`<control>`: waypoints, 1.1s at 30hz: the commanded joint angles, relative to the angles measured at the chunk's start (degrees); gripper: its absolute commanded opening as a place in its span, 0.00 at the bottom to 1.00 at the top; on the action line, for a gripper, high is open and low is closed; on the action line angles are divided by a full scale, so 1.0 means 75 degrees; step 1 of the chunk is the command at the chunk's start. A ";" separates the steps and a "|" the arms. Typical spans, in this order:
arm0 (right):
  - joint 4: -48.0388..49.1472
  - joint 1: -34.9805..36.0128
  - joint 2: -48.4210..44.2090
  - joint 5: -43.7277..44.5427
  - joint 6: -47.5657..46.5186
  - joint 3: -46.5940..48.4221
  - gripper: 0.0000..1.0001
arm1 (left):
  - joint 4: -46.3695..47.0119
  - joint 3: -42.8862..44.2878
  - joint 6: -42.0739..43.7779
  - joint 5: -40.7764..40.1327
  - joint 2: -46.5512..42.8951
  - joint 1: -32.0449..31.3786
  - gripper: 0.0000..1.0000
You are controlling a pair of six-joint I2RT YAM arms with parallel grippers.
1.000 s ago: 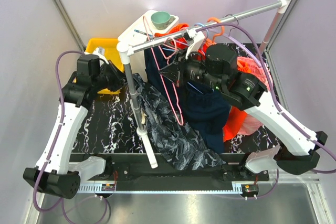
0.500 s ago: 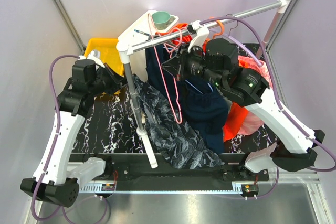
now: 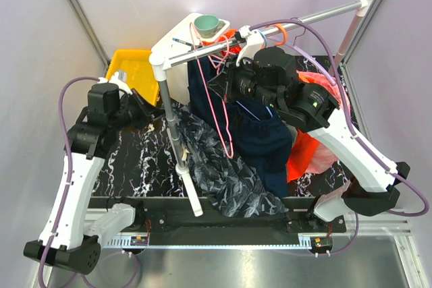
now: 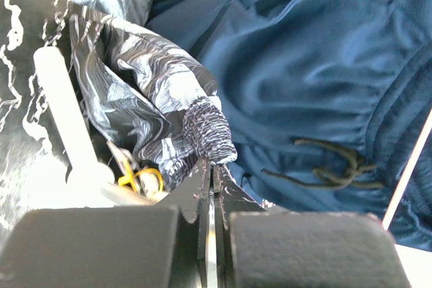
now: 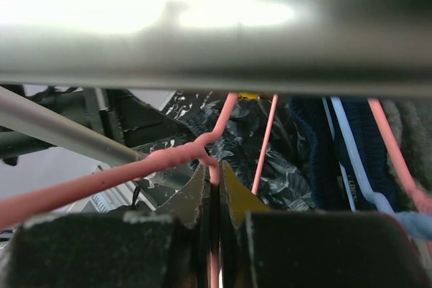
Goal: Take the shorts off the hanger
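The right arm has stayed near the rail (image 3: 270, 32) and the left arm has drawn back. The right gripper (image 5: 212, 173) is clamped on the neck of the hanger (image 5: 155, 160), just under the rail. The left gripper (image 4: 210, 166) pinches the waistband of the shorts (image 4: 162, 99), which bunch just ahead of it. The shorts look nearly off the wire. The navy garment (image 4: 304, 65) crowds ahead and to the right, and the rack post (image 4: 64, 106) stands to the left.

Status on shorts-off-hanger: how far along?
Not done yet: both grips made, and most of the shorts lie slumped on the table. In hand: left jaws shut on the waistband, right jaws shut on the twisted neck of the hanger under the rail. Left: its lower corner overlaps the fabric from above, so separation is unconfirmed; pull apart.
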 commanded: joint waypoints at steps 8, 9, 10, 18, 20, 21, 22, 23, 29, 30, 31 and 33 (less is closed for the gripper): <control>-0.0739 0.0036 0.0003 0.0580 -0.0284 0.0019 0.09 | -0.0382 0.0705 -0.0344 -0.1724 -0.0739 -0.0006 0.00; -0.0727 0.0036 -0.0009 0.0568 -0.0295 0.0008 0.11 | -0.0370 0.0729 -0.0403 -0.1865 -0.0762 0.0005 0.00; -0.0716 0.0013 -0.0032 0.0580 -0.0330 -0.0016 0.14 | -0.0277 0.0729 -0.0462 -0.2237 -0.0809 -0.0006 0.00; -0.0598 0.0036 -0.0395 0.0779 -0.0495 -0.0367 0.58 | -0.0147 0.1571 0.0227 -0.3599 -0.0927 -0.0006 0.00; -0.0598 0.0048 -0.0582 0.0791 -0.0541 -0.0449 0.63 | -0.0404 0.2213 0.0708 -0.3752 -0.0693 -0.0006 0.00; -0.0598 0.0036 -0.0641 0.0802 -0.0565 -0.0484 0.67 | -0.0521 0.2403 0.0837 -0.3938 -0.0634 -0.0006 0.00; -0.0610 0.0036 -0.0792 0.0814 -0.0658 -0.0554 0.74 | -0.0708 0.2602 0.0977 -0.4056 -0.0587 -0.0006 0.00; -0.0622 0.0036 -0.0864 0.0826 -0.0694 -0.0567 0.77 | -0.0768 0.2894 0.1234 -0.4173 -0.0528 -0.0006 0.00; -0.0552 0.0036 -0.1683 0.0838 -0.0905 -0.0894 0.99 | -0.1050 0.3915 0.2419 -0.5322 -0.0470 -0.0006 0.00; -0.0505 0.0036 -0.1801 0.0791 -0.0917 -0.0964 1.00 | -0.1061 0.4103 0.2571 -0.5497 -0.0423 -0.0006 0.00; -0.0435 0.0036 -0.2034 0.0791 -0.0963 -0.1104 1.00 | -0.1061 0.4534 0.2932 -0.5557 -0.0364 -0.0006 0.00; -0.0457 0.0036 -0.2223 0.0814 -0.0964 -0.1199 1.00 | -0.1131 0.5074 0.3262 -0.5639 -0.0084 -0.0006 0.00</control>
